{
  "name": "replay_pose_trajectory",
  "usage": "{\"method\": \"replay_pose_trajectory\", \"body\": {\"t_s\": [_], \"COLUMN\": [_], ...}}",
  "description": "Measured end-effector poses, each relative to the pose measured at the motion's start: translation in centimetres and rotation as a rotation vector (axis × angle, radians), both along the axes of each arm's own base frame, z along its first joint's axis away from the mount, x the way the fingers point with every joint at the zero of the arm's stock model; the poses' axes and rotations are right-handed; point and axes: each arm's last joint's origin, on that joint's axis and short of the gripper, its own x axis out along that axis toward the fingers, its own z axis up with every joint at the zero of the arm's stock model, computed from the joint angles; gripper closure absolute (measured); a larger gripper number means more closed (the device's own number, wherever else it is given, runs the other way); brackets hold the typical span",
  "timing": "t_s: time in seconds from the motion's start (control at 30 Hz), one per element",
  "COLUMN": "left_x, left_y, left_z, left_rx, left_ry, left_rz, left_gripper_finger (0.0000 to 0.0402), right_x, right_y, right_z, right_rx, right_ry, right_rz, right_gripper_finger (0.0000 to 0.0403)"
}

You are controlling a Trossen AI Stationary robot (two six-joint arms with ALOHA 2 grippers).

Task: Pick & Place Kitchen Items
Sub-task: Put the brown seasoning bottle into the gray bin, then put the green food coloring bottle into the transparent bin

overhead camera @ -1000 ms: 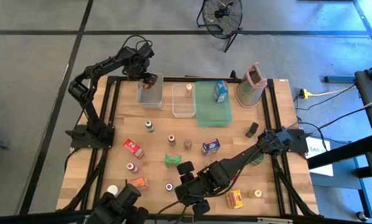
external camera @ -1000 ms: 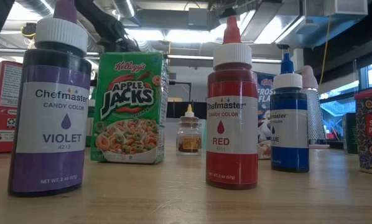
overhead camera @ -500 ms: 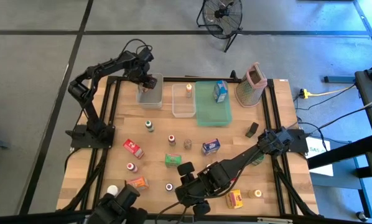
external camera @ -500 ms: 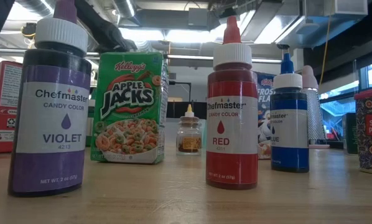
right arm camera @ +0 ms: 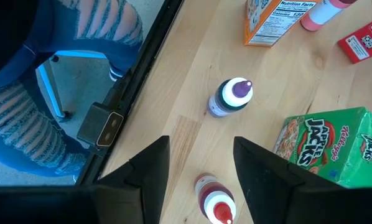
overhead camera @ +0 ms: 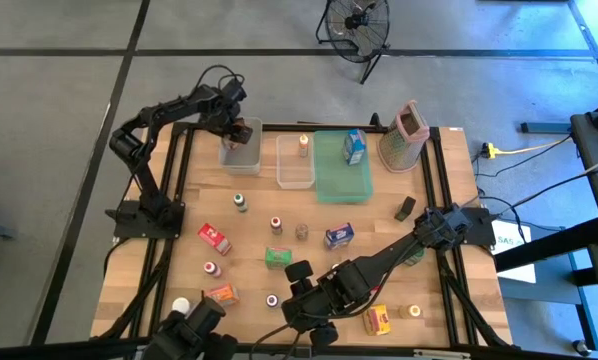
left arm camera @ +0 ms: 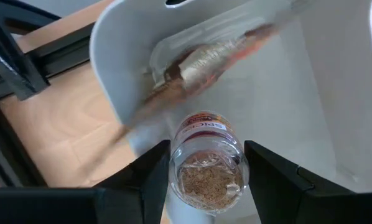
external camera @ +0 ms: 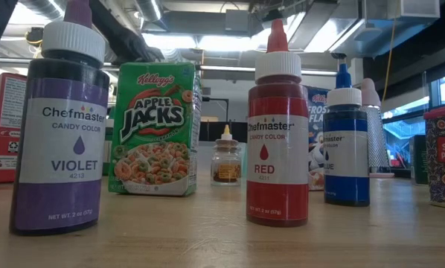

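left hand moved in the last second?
Yes. The left hand, shut on the spice jar, moved slightly down, over the clear bin.

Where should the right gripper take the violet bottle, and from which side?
Judging by its pose, grip the violet bottle across its round body, just under the white cap, coming straight down. It stands upright with bare table all round; the red bottle and Apple Jacks box stand apart from it. The right gripper hangs open nearby; the narrow tip offers little hold.

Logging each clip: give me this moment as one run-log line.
left gripper: shut on spice jar, over clear bin | right gripper: open, hovering near violet bottle | placement: not yet released
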Motion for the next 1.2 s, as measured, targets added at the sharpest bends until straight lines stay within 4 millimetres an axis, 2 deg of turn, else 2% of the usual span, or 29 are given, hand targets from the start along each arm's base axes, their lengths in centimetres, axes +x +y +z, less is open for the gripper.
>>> {"method": "replay_pose_trajectory", "body": {"t_s": [0.47,0.8,1.2], "left_x": [0.03,0.03,0.05], "left_y": [0.03,0.03,0.01], "left_z": [-0.11,-0.11,-0.11], "left_rx": [0.008,0.008,0.009], "left_ry": [-0.003,-0.003,0.000], "left_rz": [-0.024,-0.027,-0.048], "left_gripper_finger": [0.0218,0.0192,0.0181], "right_x": [0.01,0.01,0.02], "right_y": [0.00,0.00,-0.01], "right_z": [0.01,0.01,0.01], "right_rx": [0.001,0.001,0.001], "right_ry": [-0.001,-0.001,-0.001], "right_rz": [-0.001,-0.001,-0.002], "right_gripper_finger": [0.0224,0.0224,0.0224]}}
